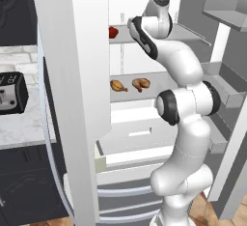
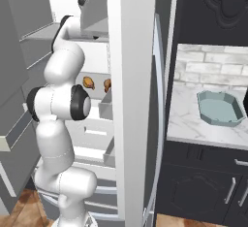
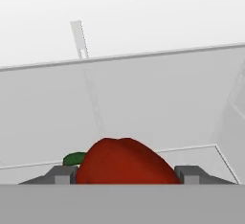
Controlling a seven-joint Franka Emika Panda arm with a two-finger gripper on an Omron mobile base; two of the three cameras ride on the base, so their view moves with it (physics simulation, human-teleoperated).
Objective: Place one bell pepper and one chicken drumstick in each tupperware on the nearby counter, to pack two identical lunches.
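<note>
Flanking a red bell pepper (image 3: 122,162), the end effector (image 3: 125,175) has one finger on either side of it; whether they pinch it I cannot tell. Below it, two chicken drumsticks (image 1: 141,83) lie on a lower shelf (image 1: 159,81). The arm reaches up into the open fridge.

A glossy red bell pepper (image 3: 123,163) with a green stem is recorded. Golden-brown chicken drumsticks (image 1: 141,83) are noted. The tupperware (image 2: 220,108) is pale teal; the counter (image 2: 186,119) is white-grey veined marble.
</note>
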